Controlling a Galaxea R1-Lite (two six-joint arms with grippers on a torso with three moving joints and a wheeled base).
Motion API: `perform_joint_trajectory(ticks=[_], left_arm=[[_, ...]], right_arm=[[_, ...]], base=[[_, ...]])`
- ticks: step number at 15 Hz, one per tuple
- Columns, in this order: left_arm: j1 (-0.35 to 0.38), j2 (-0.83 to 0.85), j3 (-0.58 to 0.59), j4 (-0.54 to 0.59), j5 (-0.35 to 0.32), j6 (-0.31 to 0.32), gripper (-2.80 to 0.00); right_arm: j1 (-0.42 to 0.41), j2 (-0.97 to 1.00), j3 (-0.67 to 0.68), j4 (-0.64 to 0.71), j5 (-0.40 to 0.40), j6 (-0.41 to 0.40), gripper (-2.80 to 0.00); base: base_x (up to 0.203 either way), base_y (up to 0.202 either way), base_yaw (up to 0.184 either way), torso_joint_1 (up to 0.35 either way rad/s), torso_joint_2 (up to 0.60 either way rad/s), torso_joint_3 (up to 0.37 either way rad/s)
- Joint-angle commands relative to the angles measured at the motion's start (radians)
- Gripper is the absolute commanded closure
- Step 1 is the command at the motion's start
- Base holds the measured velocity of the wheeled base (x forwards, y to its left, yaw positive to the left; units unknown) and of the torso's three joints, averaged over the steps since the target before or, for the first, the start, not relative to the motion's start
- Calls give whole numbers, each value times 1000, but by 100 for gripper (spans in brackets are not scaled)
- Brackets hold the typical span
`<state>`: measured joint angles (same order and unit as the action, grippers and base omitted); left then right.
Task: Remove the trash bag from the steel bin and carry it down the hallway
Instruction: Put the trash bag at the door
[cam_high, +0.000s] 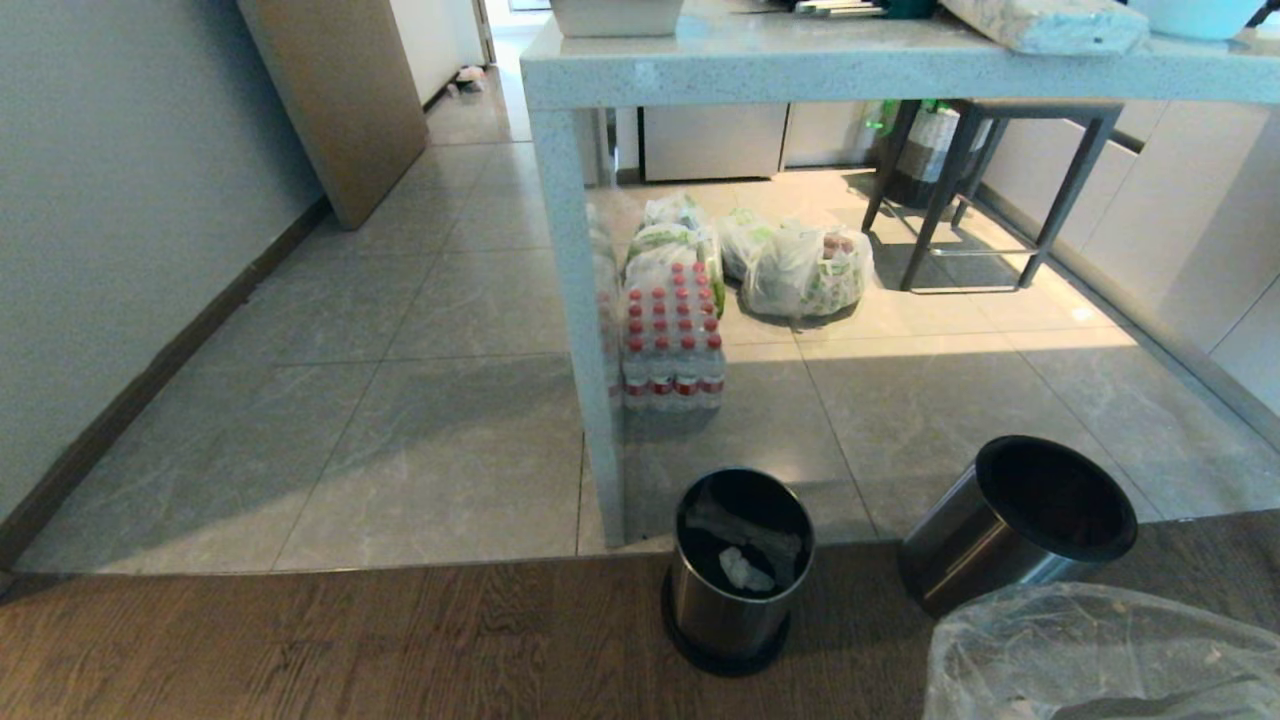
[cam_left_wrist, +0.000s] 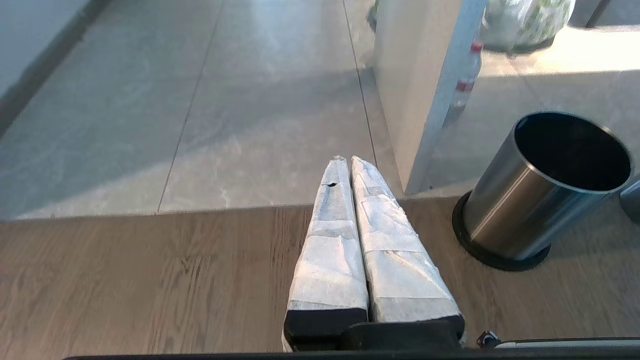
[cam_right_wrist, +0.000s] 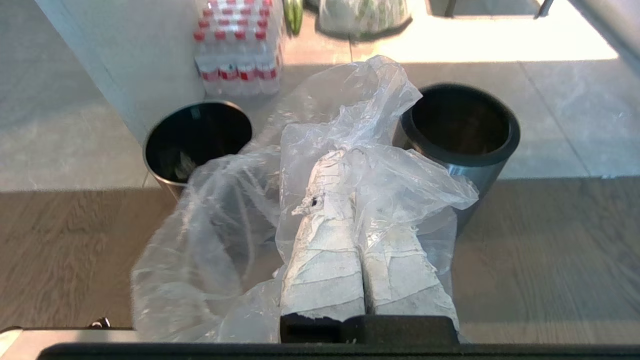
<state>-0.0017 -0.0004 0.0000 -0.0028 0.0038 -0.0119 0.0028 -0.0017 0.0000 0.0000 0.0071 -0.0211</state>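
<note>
Head view: the steel bin (cam_high: 738, 570) stands on the wooden floor (cam_high: 300, 640) at the foot of the bench leg (cam_high: 590, 330), crumpled scraps inside; the trash bag (cam_high: 1090, 655) shows at the lower right corner. Left wrist view: the left gripper (cam_left_wrist: 345, 162) hangs with jaws pressed together, empty, steel bin off to one side. Right wrist view: the right gripper (cam_right_wrist: 337, 165) has its jaws clamped on the trash bag, which drapes over them, with the steel bin and the black-rimmed bin (cam_right_wrist: 462, 135) beyond.

steel bins: 2 (cam_high: 738, 575) | clear trash bag: 1 (cam_right_wrist: 350, 165) | bottle packs: 1 (cam_high: 672, 345) | stools: 1 (cam_high: 985, 190)
</note>
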Motion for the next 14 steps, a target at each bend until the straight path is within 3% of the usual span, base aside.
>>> perform_joint_trajectory(ticks=[1, 6, 14], left_arm=[[0, 0, 2, 0, 1, 0, 0], [0, -1, 1, 0, 1, 0, 0], [0, 0, 2, 0, 1, 1, 0]], right_arm=[[0, 2, 2, 0, 1, 0, 0], [0, 2, 2, 0, 1, 0, 0], [0, 2, 2, 0, 1, 0, 0]], base=[[0, 0, 0, 2, -6, 202], [0, 0, 0, 3, -1, 176], [0, 0, 0, 2, 0, 16]])
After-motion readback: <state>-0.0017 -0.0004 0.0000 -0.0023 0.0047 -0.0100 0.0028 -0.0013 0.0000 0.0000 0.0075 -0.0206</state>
